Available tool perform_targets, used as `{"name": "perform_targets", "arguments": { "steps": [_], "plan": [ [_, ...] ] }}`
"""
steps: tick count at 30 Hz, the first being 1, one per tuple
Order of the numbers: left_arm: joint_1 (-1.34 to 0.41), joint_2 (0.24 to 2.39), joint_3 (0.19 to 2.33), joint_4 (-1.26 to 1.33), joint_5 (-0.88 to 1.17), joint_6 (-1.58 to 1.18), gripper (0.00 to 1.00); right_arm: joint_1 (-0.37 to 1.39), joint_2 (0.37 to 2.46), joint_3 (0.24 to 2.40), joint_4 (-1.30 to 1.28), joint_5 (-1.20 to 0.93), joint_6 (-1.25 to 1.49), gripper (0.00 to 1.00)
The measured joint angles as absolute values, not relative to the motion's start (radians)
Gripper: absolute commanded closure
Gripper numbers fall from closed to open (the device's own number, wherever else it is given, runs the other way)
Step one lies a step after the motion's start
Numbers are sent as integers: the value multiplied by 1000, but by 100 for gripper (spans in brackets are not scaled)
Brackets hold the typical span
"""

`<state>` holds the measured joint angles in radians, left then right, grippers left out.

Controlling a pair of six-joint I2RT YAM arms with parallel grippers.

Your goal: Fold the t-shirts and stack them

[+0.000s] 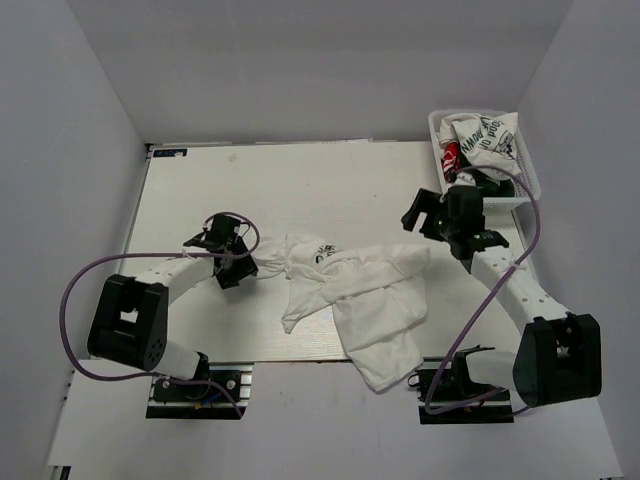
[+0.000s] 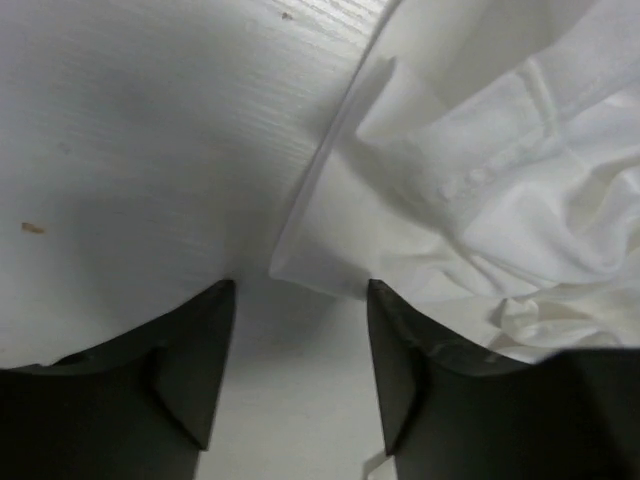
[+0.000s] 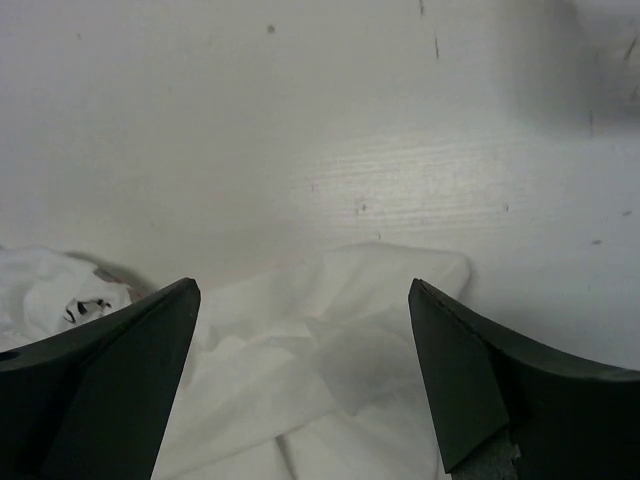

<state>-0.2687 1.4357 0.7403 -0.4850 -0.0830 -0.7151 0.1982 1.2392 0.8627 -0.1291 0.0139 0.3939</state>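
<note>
A crumpled white t-shirt (image 1: 355, 295) lies across the table's middle, its lower part hanging over the near edge. My left gripper (image 1: 238, 268) is open at the shirt's left end; in the left wrist view a shirt corner (image 2: 315, 270) lies just ahead of its open fingers (image 2: 195, 350). My right gripper (image 1: 440, 225) is open and empty just behind and above the shirt's right end, whose sleeve (image 3: 385, 290) lies between and beyond its fingers (image 3: 470, 370).
A white basket (image 1: 530, 170) at the back right holds more crumpled shirts (image 1: 485, 140) with black and red print. The white table (image 1: 290, 190) is bare behind the shirt. White walls close in both sides.
</note>
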Motion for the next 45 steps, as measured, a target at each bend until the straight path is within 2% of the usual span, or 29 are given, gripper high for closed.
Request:
{"name": "perform_targets", "arguments": {
  "steps": [2, 3, 4, 6, 10, 12, 13, 15, 17, 18, 23, 31, 37, 45],
  "plan": [
    [-268, 1449, 726, -435, -52, -709, 43, 213, 1239, 807, -125, 23, 419, 9],
    [-268, 1453, 722, -406, -37, -708, 53, 220, 1243, 784, -126, 27, 430, 9],
    [-268, 1464, 721, -380, -21, -710, 64, 225, 1252, 769, -129, 31, 439, 9],
    [-270, 1496, 724, -326, 16, -710, 100, 232, 1282, 752, -133, 43, 461, 9],
    [-276, 1546, 748, -268, 61, -703, 100, 244, 1366, 747, -141, 78, 521, 11],
    [-281, 1567, 768, -264, 66, -702, 100, 249, 1398, 739, -141, 99, 542, 26],
    [-283, 1573, 777, -266, 65, -699, 100, 251, 1415, 737, -141, 105, 550, 33],
    [-286, 1578, 787, -275, 55, -696, 100, 253, 1455, 741, -144, 112, 565, 57],
    [-286, 1567, 788, -289, 39, -694, 100, 257, 1494, 750, -150, 120, 577, 83],
    [-287, 1555, 788, -295, 31, -692, 100, 258, 1507, 754, -153, 125, 578, 100],
    [-287, 1396, 788, -295, -29, -684, 100, 261, 1468, 770, -163, 161, 588, 100],
    [-292, 1076, 895, -312, -187, -653, 100, 267, 1045, 812, -123, 254, 527, 100],
    [-292, 921, 1050, -346, -340, -615, 100, 267, 910, 1020, -125, 312, 442, 100],
    [-290, 774, 1291, -364, -482, -524, 100, 267, 866, 1383, -163, 320, 295, 100]
  ]
}}
